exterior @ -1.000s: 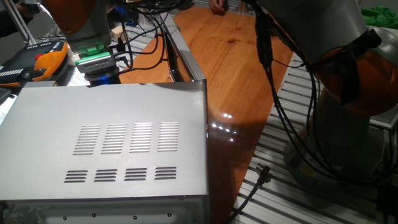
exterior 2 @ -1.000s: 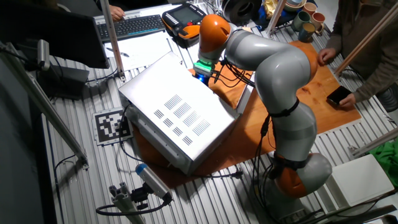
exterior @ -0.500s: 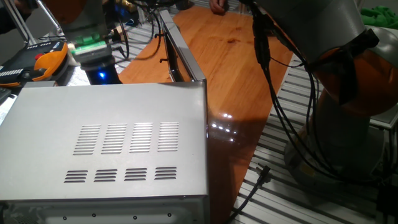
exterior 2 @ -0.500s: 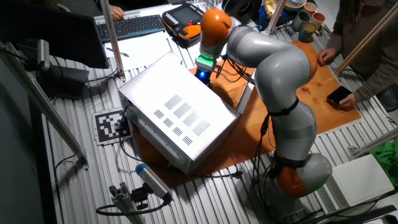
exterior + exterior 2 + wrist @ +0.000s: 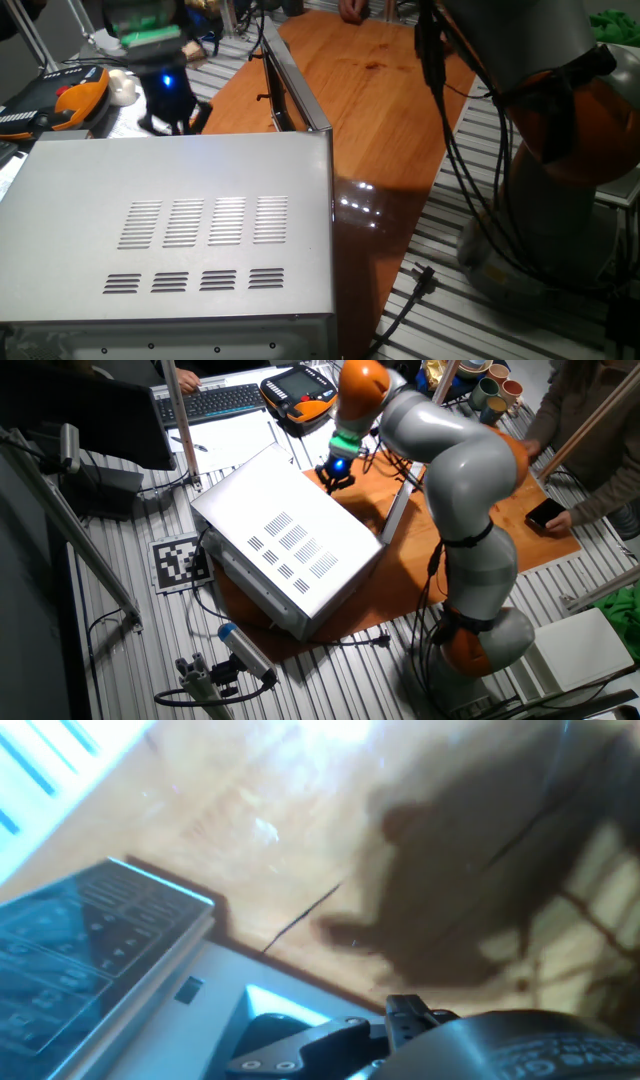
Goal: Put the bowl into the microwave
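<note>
The microwave (image 5: pixel 190 235) fills the lower left of one fixed view, its slotted top panel facing me, and its door (image 5: pixel 290 95) stands open. It also shows in the other fixed view (image 5: pixel 290 545). My gripper (image 5: pixel 172 122) hangs blurred above the microwave's front edge, a blue light on the hand. In the other fixed view my gripper (image 5: pixel 335 481) shows its dark fingers spread, with nothing between them. The hand view shows the microwave's control panel (image 5: pixel 60 980) and wooden table below. The bowl is not in view, and the microwave's inside is hidden.
A white rounded lump (image 5: pixel 122 88) and an orange hand-held controller (image 5: pixel 75 100) lie beyond the microwave. Black cables (image 5: pixel 450 170) hang along the arm. A keyboard (image 5: pixel 210 400), mugs (image 5: pixel 490 390) and a person (image 5: pixel 590 440) are at the table's far side.
My gripper has risen from low in front of the microwave to above its front edge and shifted a little toward the open door. The microwave has not moved.
</note>
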